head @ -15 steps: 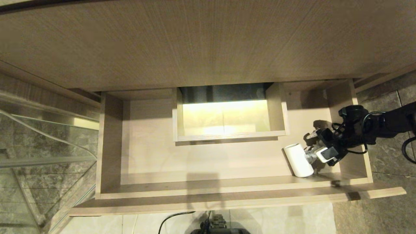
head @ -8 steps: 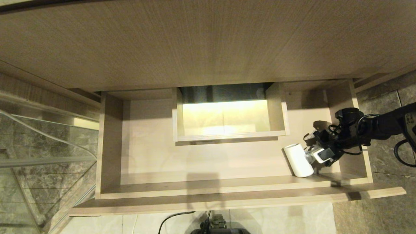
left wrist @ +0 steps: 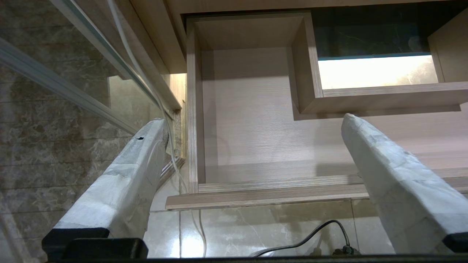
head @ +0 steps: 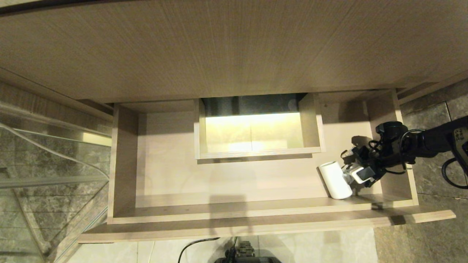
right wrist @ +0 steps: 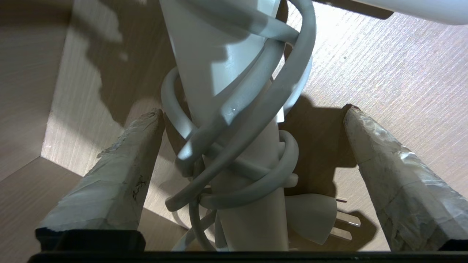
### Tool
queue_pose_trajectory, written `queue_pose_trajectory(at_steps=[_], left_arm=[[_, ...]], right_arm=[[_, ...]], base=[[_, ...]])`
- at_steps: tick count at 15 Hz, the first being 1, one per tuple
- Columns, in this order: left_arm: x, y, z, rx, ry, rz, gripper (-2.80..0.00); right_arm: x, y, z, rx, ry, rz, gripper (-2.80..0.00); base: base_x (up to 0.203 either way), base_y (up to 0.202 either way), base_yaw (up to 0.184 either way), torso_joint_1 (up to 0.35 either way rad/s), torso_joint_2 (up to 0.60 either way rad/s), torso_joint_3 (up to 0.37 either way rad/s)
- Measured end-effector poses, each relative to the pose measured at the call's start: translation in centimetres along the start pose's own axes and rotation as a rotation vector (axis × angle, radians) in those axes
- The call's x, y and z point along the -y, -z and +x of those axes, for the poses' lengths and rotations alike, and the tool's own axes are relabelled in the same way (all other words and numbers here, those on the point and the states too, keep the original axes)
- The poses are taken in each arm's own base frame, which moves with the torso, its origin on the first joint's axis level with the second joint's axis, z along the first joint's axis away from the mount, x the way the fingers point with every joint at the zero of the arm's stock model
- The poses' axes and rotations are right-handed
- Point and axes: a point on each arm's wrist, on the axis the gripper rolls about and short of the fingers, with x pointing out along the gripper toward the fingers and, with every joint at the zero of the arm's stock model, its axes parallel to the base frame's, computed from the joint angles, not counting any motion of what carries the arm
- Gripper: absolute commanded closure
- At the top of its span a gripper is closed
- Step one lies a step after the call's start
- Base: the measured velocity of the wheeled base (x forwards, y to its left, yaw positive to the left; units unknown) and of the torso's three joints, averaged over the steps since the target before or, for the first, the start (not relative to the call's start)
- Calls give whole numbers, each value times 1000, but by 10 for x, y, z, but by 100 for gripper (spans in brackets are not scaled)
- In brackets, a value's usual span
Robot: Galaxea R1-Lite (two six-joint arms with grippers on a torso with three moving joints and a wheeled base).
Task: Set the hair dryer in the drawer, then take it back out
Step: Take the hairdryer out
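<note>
While pulled fully out beneath the wood-grain counter (head: 234, 47), the drawer (head: 226, 215) lies open to the head view, with a boxed rectangular cut-out (head: 256, 126) at mid-back, lit bright inside; hair dryer (head: 335, 180) resting on the drawer floor in the front right corner, white barrel close to the front wall, handle pointing toward the right side wall; grey cord (right wrist: 237, 120) wound in loops round the handle, plug (right wrist: 318, 219) lying on the floor beside the handle's end, prongs visible.

Right gripper (head: 351, 165) reaching in from the right over the drawer's side wall, just beside the dryer's handle; fingers (right wrist: 120, 175) spread wide to either side of the wrapped handle, clear of it on both flanks, nothing clasped.

Left gripper (left wrist: 252, 138) parked outside and in front of the drawer near its left end, fingers (left wrist: 395, 175) apart and holding nothing, pointed toward the left half of the drawer; dark cable (left wrist: 310, 237) trailing over the pale tiled floor (left wrist: 256, 226) below the drawer front; glass panel (head: 44, 160) standing to the left of the cabinet.
</note>
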Motion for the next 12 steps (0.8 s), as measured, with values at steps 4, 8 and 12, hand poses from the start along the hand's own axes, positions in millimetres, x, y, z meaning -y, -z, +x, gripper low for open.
queue_pose_trajectory(at_steps=[4,8,12], left_arm=[[0,0,0,0,0,0,-280],[0,0,0,0,1,1,-280],[0,0,0,0,0,1,-280]], right_arm=[[2,2,0,-15,-3,39,0],[3,-1,1,-8,-5,73,0],[5,-4,1,-4,-4,70,0]], base=[[0,0,0,0,0,0],[0,0,0,0,0,0],[0,0,0,0,0,0]])
